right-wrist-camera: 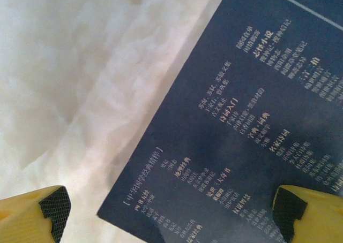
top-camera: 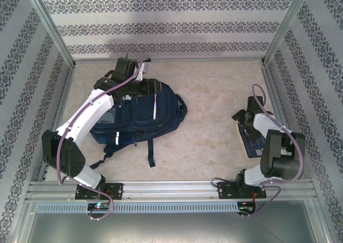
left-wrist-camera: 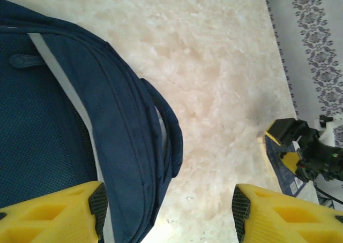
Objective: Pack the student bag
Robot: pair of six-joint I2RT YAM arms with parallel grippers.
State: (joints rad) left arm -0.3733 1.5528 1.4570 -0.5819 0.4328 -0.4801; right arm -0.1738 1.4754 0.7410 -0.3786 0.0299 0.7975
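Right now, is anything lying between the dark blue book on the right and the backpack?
Nothing visible does. Bare table separates the book, under the open right tool, from the student bag, where the left tool stands open by the top handle. Whether the bag's opening is unzipped, I cannot tell.

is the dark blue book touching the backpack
Apart. Top external view shows a wide stretch of bare table between the student bag and the book.
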